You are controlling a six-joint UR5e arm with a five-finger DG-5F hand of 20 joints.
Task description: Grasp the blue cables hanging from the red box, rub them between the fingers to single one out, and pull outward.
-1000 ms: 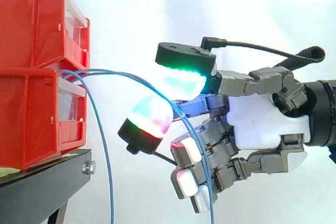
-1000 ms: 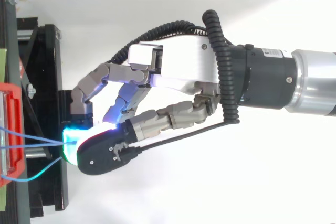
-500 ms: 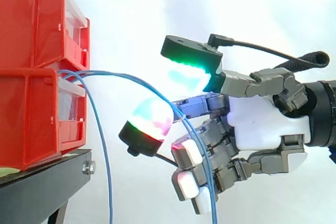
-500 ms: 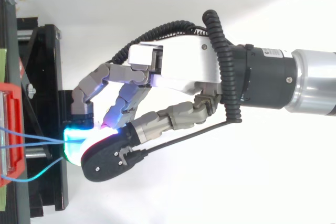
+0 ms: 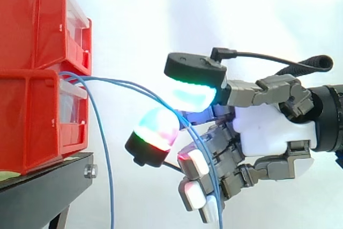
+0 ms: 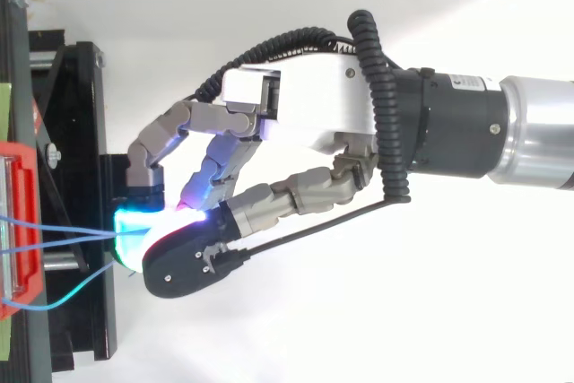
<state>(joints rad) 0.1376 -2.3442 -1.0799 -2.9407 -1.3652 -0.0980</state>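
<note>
Two red bins are stacked at the left, and thin blue cables (image 5: 136, 86) come out of the front of the lower red bin (image 5: 37, 116). Two strands arc right to my hand (image 5: 268, 132) and run between a cyan-green glowing pad (image 5: 192, 92) above and a green-red glowing pad (image 5: 156, 127) below. From there they drop across the curled lower fingers. Another blue strand (image 5: 107, 186) hangs straight down beside the stand. From above, the cables (image 6: 63, 238) leave the bin and end at the cyan glow under the hand (image 6: 305, 118), which is shut on them.
The upper red bin (image 5: 37, 20) sits on the lower one, both on a black stand (image 5: 43, 191) whose frame also shows from above (image 6: 76, 132). A white curtain is behind. The arm enters from the right.
The hand has drifted slightly right and down, away from the bins. The upper pad rose, then came back down. The two arcing strands now show a little apart.
</note>
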